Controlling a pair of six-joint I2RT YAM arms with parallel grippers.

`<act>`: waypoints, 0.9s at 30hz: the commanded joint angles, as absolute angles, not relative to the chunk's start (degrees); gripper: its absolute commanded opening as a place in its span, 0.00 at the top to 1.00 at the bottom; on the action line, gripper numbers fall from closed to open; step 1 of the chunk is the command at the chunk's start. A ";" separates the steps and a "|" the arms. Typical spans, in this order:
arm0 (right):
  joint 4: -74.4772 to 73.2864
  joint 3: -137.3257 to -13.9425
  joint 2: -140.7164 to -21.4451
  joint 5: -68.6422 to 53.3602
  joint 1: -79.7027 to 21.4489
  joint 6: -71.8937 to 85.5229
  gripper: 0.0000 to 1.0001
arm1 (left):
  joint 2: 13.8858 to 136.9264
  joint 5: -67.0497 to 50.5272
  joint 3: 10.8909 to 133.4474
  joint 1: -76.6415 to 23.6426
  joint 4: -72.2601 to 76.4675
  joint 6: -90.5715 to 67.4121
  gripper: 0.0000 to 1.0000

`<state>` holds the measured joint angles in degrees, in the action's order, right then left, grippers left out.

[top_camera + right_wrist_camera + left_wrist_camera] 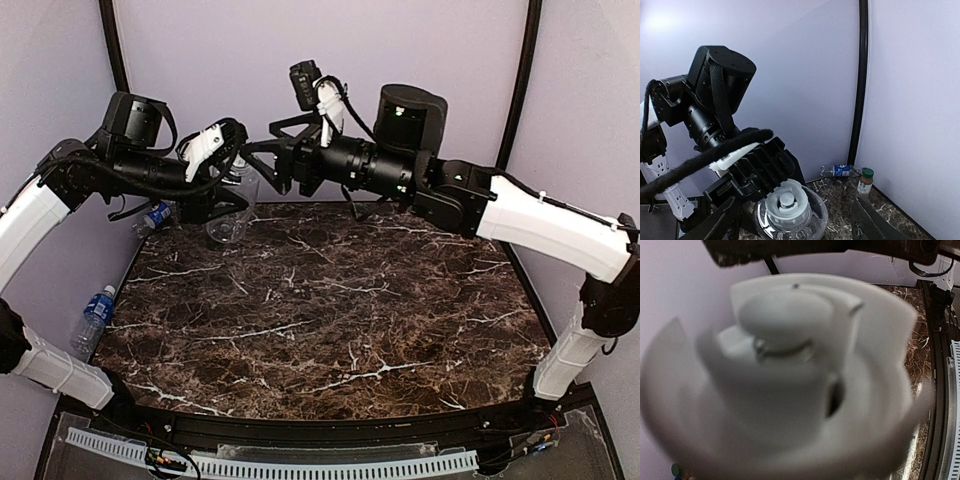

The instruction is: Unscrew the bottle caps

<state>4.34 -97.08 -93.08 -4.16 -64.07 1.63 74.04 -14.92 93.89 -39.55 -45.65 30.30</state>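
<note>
Gripping clear bottle [815, 216]: left fingers [767, 162]; right fingers [720, 222] spread, cap [786, 201] between, untouched.

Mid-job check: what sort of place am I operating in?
Probably an enclosed robot test booth: plain lilac walls, black corner posts, a marble-patterned tabletop with plastic bottles lying by its left edge.

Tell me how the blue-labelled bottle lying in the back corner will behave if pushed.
The blue-labelled bottle lies on its side and looks round, so it would probably roll. Its clear plastic looks thin, so likely light and easily dented. It might bump the brown bottle standing beside it.
</note>
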 commanded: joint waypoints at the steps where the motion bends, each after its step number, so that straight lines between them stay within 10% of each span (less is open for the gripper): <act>1: 0.23 -102.42 -97.62 -4.46 -65.11 0.35 0.30 | 72.85 -15.35 93.65 -39.81 -46.85 31.00 0.66; 22: 0.22 -106.77 -102.29 -2.20 -65.12 -1.49 0.54 | 72.28 -16.36 93.11 -39.90 -47.52 31.90 0.67; 27: -2.09 -106.83 -102.31 -1.69 -65.13 -1.27 0.86 | 72.13 -15.97 92.81 -39.90 -46.96 31.64 0.65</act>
<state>-0.84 -105.23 -101.47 -3.51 -64.97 -1.02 74.00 -15.27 93.45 -39.55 -46.85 31.20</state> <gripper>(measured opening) 0.271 0.516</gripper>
